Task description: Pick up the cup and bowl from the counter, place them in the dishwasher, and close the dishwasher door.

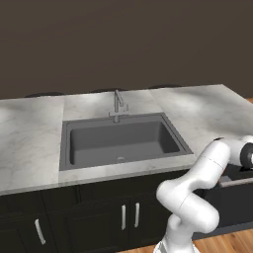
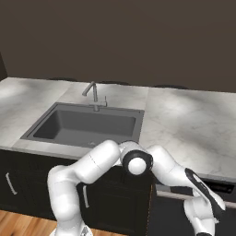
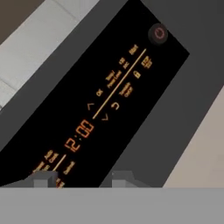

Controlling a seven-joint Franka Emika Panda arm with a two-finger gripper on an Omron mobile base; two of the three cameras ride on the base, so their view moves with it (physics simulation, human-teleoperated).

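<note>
Two dark finger tips [image 3: 41, 179] nearest the lens, well apart, nothing between them: claw [image 3: 82, 179] spread and empty. Just beyond, close up, the black control panel [image 3: 109, 96] of the dishwasher [image 2: 216, 187], with an orange clock display [image 3: 79, 136] reading 12:00, small orange labels, and a round power button [image 3: 158, 33] at the far end. Grey trim on both sides of the panel, and a pale strip of the desk [image 3: 26, 48] past it.

From the base cameras: white arm [image 2: 92, 166] bent low and reaching right of the sink [image 1: 121, 141], hand down in front of the appliance. Dishwasher door [image 1: 234, 205] standing upright or close to it below the desk edge, silver handle bar [image 2: 173, 192] across its top. Impossible to tell whether fully latched or a little ajar; panel on the door's top edge open to the camera, hinting at a small gap.

Marble desk [image 1: 29, 143] around the sink and metal tap [image 1: 117, 105]; dark handled cabinets [image 1: 99, 217] underneath.

Judged from this: loading of cup and bowl probably done, rack pushed in, task in its closing step. Left to do, at most: a last push on the door to seat it, then pulling the hand clear.
</note>
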